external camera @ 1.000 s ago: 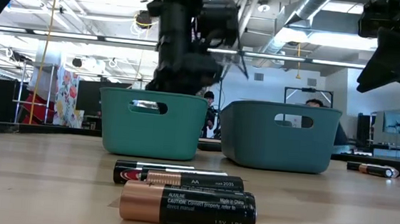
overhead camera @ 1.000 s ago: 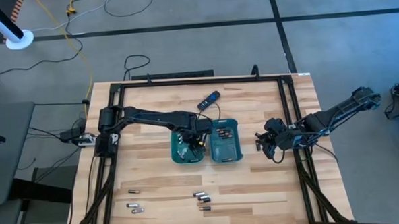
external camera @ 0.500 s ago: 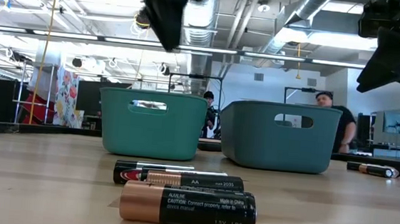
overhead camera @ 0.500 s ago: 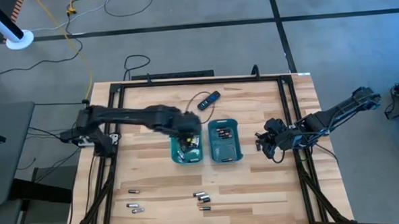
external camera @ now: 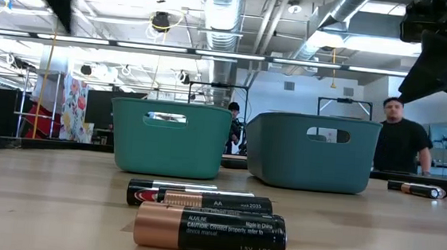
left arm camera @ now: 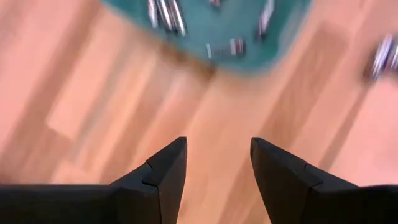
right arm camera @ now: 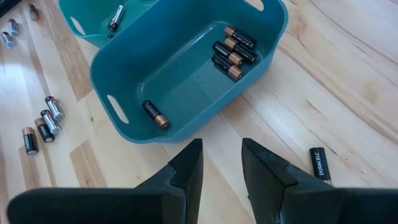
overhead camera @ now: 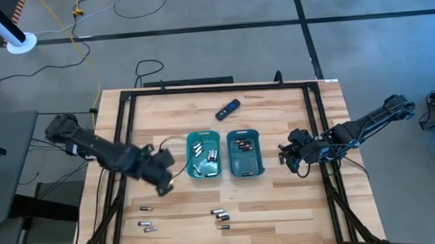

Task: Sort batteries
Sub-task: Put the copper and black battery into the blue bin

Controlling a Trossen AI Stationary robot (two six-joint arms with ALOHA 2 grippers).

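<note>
Two teal trays stand side by side mid-table. The left tray holds silvery batteries; the right tray holds dark batteries with coppery ends. Loose batteries lie on the wood near the front edge, with more at the front left. Two dark batteries lie beside the right tray. My left gripper hangs open and empty above bare wood, left of the left tray and nearer the front edge. My right gripper stands open and empty, right of the right tray.
A black remote lies at the far side behind the trays. A black frame rail runs along the table's sides. A person stands in the room beyond the table. Bare wood lies between the trays and the loose batteries.
My left gripper has risen from over the left tray and swung quickly toward the table's left and near edges, leaving the tray uncovered. It now hangs over bare wood. The trays and the right arm have kept still.
</note>
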